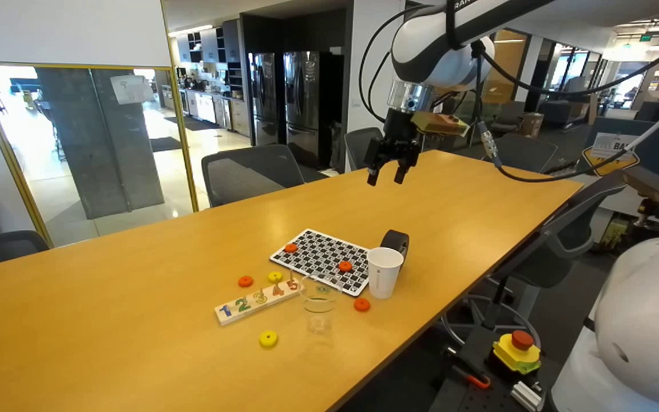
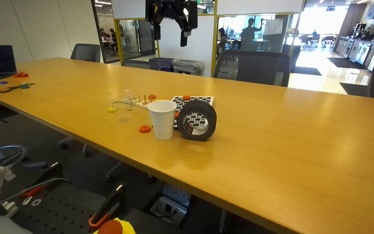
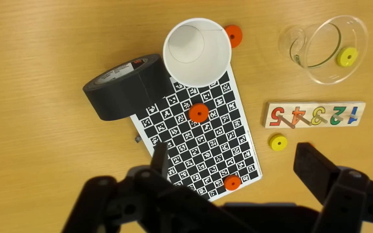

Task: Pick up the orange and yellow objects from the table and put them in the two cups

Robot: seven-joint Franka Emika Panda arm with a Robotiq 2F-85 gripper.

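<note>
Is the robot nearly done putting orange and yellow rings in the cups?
Nothing looks done: the white cup and clear cup look empty. Nothing's in hand: the fingers are apart and empty. Left: four orange rings and two yellow rings, all outside the cups.

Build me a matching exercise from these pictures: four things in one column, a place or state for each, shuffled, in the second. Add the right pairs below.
Things
1. white cup
2. tape roll
3. pegged strip
4. gripper

Places and states
A. wooden, marked 1 to 5
B. open, above the table
C. upright beside the tape roll
D. black, standing on edge

Right pairs: 1-C, 2-D, 3-A, 4-B
</note>
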